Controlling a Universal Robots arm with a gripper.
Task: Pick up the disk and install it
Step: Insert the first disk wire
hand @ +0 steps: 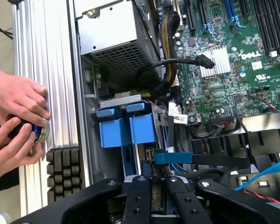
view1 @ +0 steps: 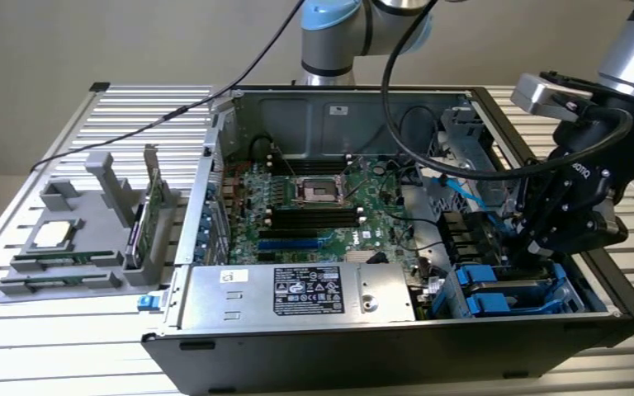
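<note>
The disk, grey metal in a bright blue carrier, stands down in the drive bay at the front corner of the open computer case, on the exterior view's right. My gripper reaches down onto its top from above. In the wrist view the black fingers stand close together at the near end of the disk, whose blue tabs point away from me. The jaws look shut on the disk, though the contact itself is partly hidden.
A person's hands hold a small round part just outside the case wall. The power supply lies beside the bay, the motherboard behind it. Cables and a blue connector crowd the bay. A grey fixture stands at the exterior view's left.
</note>
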